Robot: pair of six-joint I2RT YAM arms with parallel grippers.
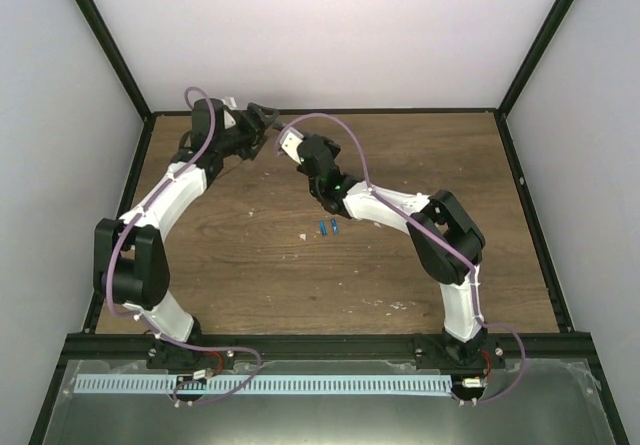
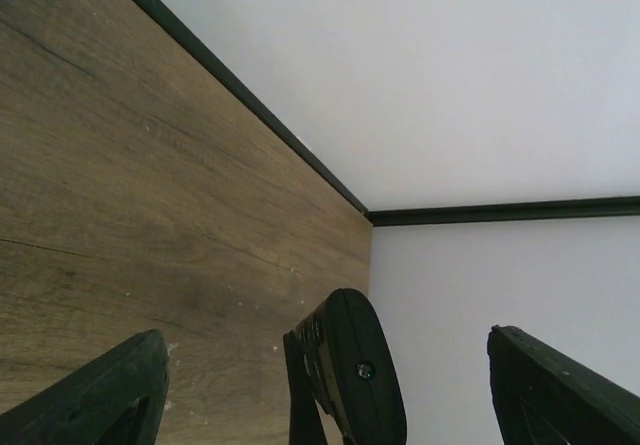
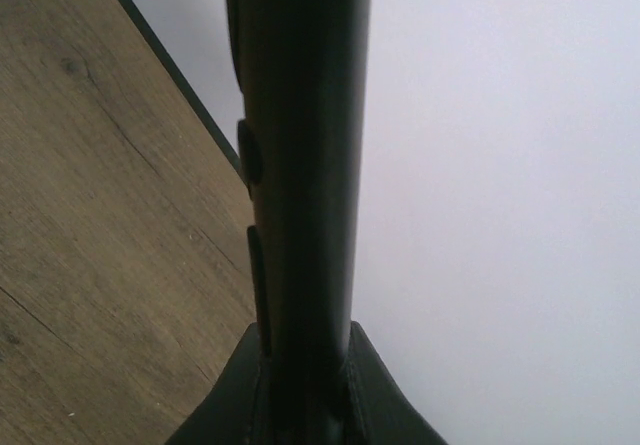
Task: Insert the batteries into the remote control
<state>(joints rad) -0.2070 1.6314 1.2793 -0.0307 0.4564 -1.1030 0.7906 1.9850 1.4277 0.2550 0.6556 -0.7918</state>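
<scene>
The remote control is a slim black bar standing between the fingers of my right gripper, which is shut on it. Small buttons show along its left edge. Its rounded tip, with a small lens, sits between the wide-open fingers of my left gripper without touching either. In the top view the left gripper and right gripper meet at the back left of the table. Two blue batteries lie side by side mid-table, apart from both grippers.
The wooden table is boxed in by white walls with a black frame along the far edge. Small white specks lie on the wood. The small black cover piece is not in view.
</scene>
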